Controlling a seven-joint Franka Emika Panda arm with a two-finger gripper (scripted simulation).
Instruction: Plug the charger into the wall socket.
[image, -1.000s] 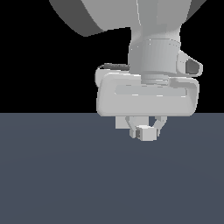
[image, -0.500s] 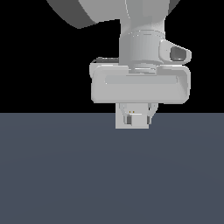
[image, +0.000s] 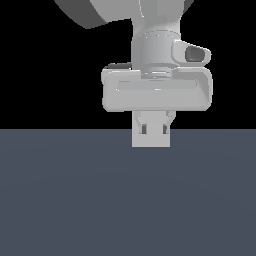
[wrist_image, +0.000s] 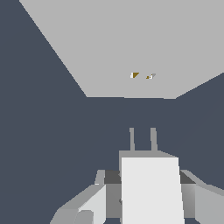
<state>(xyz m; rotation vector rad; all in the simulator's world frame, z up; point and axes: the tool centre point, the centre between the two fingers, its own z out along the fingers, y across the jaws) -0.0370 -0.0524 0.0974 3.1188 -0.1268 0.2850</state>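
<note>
My gripper (image: 151, 125) is shut on the charger (image: 151, 137), a small light-grey block hanging just under the hand in the exterior view, with its two prongs facing away from the camera. In the wrist view the charger (wrist_image: 151, 188) sits between my fingers (wrist_image: 94, 202), and its two thin prongs (wrist_image: 132, 139) point toward the wall socket (wrist_image: 122, 39). That socket is a flat light-grey plate with two tiny dark-yellowish holes (wrist_image: 135, 75). A gap of dark floor separates the prongs from the plate. The prongs line up roughly with the holes. The socket shows in the exterior view behind the charger.
A dark blue-grey floor (image: 75, 200) fills the lower half of the exterior view under the hand (image: 157, 90). Black background lies behind the arm.
The hand has shifted toward the exterior view's left and slightly up and has turned, so the charger now faces squarely. The grip on the charger has held. Little moved in the last half second.
</note>
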